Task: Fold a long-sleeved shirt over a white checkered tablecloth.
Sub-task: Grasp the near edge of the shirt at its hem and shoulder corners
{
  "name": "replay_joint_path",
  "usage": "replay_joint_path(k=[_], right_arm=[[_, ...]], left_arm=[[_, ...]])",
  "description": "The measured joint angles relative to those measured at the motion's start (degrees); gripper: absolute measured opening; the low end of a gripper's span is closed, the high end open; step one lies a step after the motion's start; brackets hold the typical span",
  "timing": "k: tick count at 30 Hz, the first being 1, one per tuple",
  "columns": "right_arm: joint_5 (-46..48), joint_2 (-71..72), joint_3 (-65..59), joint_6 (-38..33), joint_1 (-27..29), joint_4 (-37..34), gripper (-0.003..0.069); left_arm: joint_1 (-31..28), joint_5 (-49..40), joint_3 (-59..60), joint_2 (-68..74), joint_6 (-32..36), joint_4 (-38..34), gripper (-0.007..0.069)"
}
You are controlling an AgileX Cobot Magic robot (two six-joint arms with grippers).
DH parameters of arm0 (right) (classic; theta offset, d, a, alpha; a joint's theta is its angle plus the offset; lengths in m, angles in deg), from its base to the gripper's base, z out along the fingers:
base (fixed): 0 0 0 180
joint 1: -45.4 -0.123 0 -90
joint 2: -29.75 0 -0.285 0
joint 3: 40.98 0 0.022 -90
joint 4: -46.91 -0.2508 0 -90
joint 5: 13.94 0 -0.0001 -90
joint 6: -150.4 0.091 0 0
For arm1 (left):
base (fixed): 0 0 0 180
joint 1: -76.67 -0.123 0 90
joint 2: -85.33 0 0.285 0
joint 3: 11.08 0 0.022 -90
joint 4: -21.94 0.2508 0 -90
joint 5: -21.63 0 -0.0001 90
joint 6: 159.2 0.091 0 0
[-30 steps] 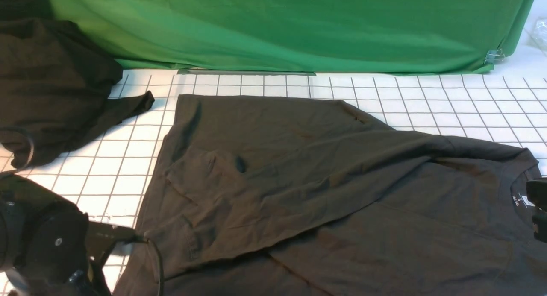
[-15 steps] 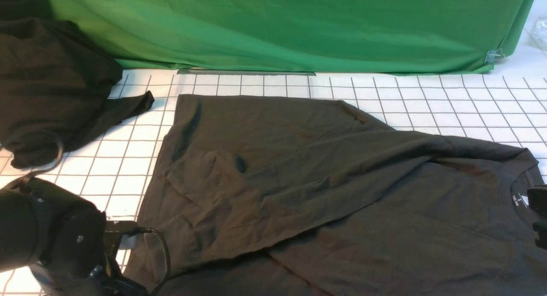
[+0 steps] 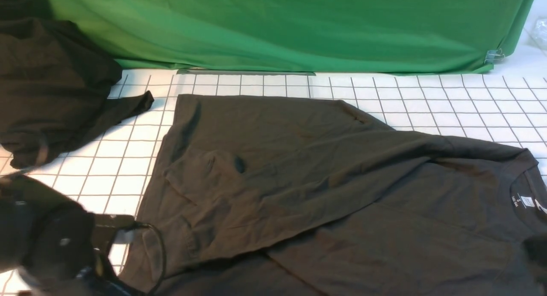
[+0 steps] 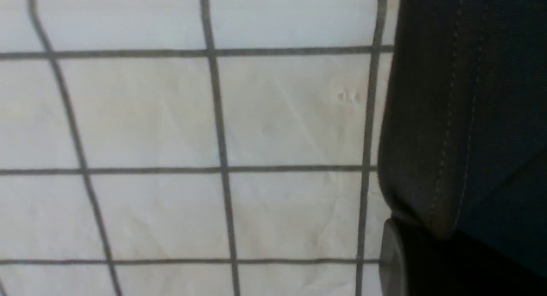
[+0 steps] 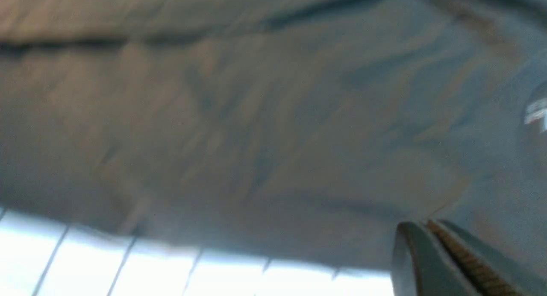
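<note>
The long-sleeved shirt (image 3: 299, 180) lies spread across the white checkered tablecloth (image 3: 427, 104), dark charcoal, with one sleeve folded over its body and the collar label at the right. My left gripper (image 3: 128, 235) is at the shirt's near left hem, shut on the stitched hem (image 4: 431, 159), which runs down into the jaws beside one finger (image 4: 388, 262). My right gripper (image 3: 537, 253) is a dark blur at the right edge below the collar. In the right wrist view its jaws (image 5: 431, 227) are pressed together, tips above the shirt's cloth (image 5: 256, 138).
A blacker heap of cloth (image 3: 51, 86) sits at the back left. A green fabric backdrop (image 3: 299, 27) hangs along the far edge, held by a metal clip (image 3: 495, 56) at its right corner. Bare tablecloth shows between the heap and the shirt.
My left gripper has closed on the hem and the left arm has shifted slightly. The right gripper has dropped from beside the collar toward the lower right edge. The shirt lies as before.
</note>
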Motion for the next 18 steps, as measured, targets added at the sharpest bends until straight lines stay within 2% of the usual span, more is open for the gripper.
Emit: replay_joint_path(k=[4,6,10,12,14,16,18], right_arm=[[4.7,-6.5,1.0,-12.2,-0.3,-10.5,0.0010],[5.7,-9.1,1.1,-14.6,-1.5,-11.5,0.0010],[5.6,-16.7,1.1,-17.0,-10.5,-9.5,0.0054],[4.2,-19.7,1.1,-14.2,-15.7,-6.2,0.0123],[2.3,-22.5,1.1,-10.8,-20.7,-1.9,0.0262],[1.4,-23.7,1.1,-9.8,-22.5,-0.5,0.0314],[-1.1,-26.9,1.1,-8.7,-26.2,1.8,0.0461]], left_arm=[[0.0,-5.1,0.0,-7.4,0.0,0.4,0.0022],[0.0,-6.5,0.0,-9.3,0.0,0.4,0.0022],[0.0,-9.7,0.0,-13.7,0.0,0.4,0.0022],[0.0,-10.3,0.0,-14.3,0.0,0.4,0.0022],[0.0,-10.9,0.0,-14.4,0.0,0.5,0.0022],[0.0,-10.9,0.0,-14.4,0.0,0.7,0.0022],[0.0,-11.0,0.0,-14.4,0.0,1.2,0.0022]])
